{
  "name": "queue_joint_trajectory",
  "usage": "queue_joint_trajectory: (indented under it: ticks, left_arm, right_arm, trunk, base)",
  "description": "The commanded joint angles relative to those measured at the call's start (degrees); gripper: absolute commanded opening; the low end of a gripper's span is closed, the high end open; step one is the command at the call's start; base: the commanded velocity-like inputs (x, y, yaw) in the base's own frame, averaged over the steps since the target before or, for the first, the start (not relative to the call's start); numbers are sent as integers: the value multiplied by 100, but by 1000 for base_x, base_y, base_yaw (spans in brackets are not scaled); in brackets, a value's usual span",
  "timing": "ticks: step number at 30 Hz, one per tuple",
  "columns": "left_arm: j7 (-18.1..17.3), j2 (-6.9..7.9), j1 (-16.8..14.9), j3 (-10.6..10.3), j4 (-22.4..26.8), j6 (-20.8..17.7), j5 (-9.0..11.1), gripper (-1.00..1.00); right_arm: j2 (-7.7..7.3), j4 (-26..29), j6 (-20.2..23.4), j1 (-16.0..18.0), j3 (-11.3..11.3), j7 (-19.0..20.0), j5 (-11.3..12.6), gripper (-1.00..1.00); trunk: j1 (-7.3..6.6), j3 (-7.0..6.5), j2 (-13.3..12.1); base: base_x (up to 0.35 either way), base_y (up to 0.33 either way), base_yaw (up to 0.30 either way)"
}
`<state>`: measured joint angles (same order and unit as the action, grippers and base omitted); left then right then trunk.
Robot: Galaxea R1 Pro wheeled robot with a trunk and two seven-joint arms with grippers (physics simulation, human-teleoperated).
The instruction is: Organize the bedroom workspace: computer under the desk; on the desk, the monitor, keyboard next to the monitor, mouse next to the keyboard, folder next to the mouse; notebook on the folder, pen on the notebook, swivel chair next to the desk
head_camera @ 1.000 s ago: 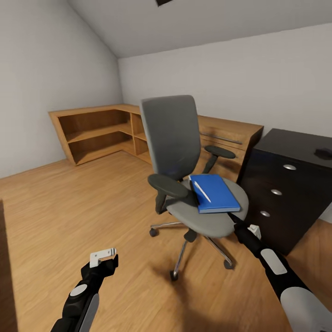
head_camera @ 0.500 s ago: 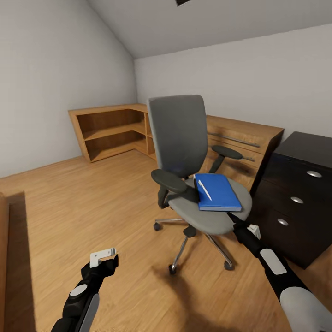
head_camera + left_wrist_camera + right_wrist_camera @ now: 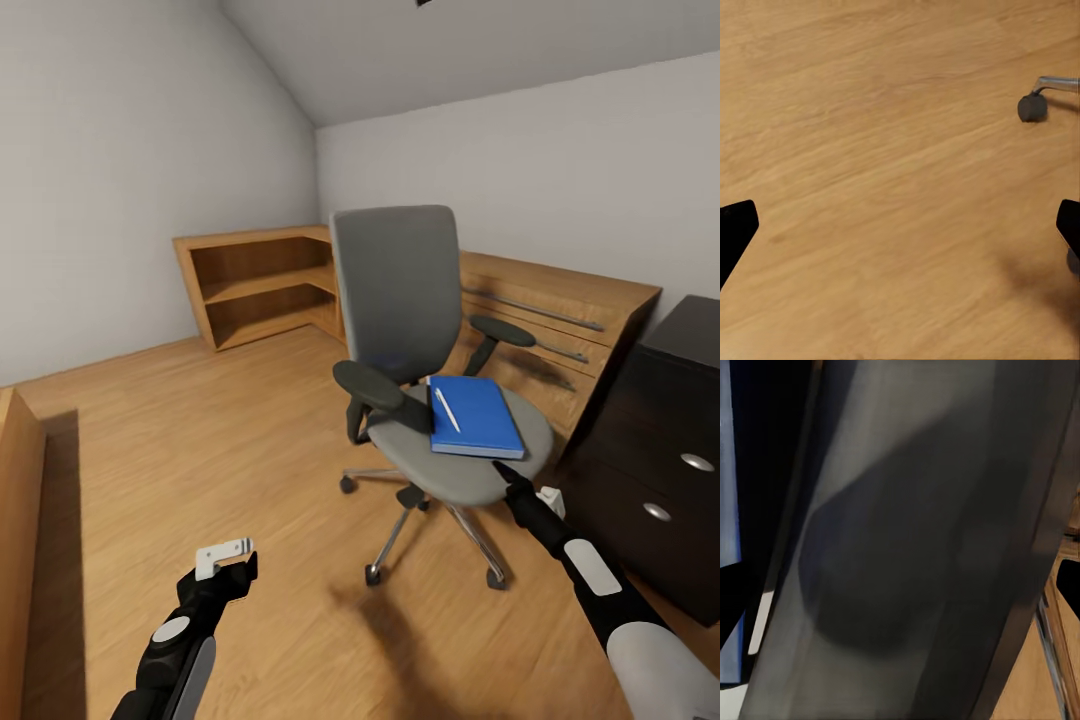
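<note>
The grey swivel chair (image 3: 455, 465) stands mid-room on the plank floor, its back towards the far wall. On its seat lies the blue folder (image 3: 478, 418), and the white pen (image 3: 447, 410) rests near the folder's left edge. A thin dark strip runs along that edge; I cannot tell whether it is the notebook. The desk's black drawer unit (image 3: 655, 430) stands at the right. My right gripper (image 3: 507, 474) is open, right at the seat's front rim, and the grey seat edge (image 3: 907, 547) looms close between its fingers. My left gripper (image 3: 226, 560) hangs open over bare floor.
A low wooden shelf unit (image 3: 262, 282) lines the far left corner, and a wooden dresser with bar handles (image 3: 565, 315) runs behind the chair. A wooden furniture edge (image 3: 15, 520) sits at the far left. One chair castor (image 3: 1031, 107) shows on the floor by the left gripper.
The whole picture has shifted: shelves, dresser and drawer unit slid right, so the camera moved. The chair shifted less, staying by my right gripper. Both arms hold the same pose.
</note>
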<state>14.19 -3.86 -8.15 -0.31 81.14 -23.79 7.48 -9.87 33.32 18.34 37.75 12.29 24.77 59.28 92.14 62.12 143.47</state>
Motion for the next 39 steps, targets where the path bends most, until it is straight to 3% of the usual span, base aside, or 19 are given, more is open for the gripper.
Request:
queue_joint_trajectory:
  ticks: [1,9,29,39]
  left_arm:
    - [41,-1,-3,-4,7,-21,61,100]
    - [40,-1,-3,1,7,-21,61,100]
    - [41,-1,-3,-4,-1,-21,61,100]
    - [49,-1,-3,-4,-59,-21,53,100]
  right_arm:
    - [3,-1,55,4,19,11,48,100]
    - [3,-1,55,4,18,-4,48,100]
    - [3,-1,48,4,10,-5,40,100]
    - [-5,-1,62,4,19,19,40,100]
  trunk:
    - [2,5,2]
    - [2,5,2]
    - [2,5,2]
    - [2,5,2]
  base:
    - [315,0,3]
    - [246,0,58]
    - [9,0,264]
    - [161,0,21]
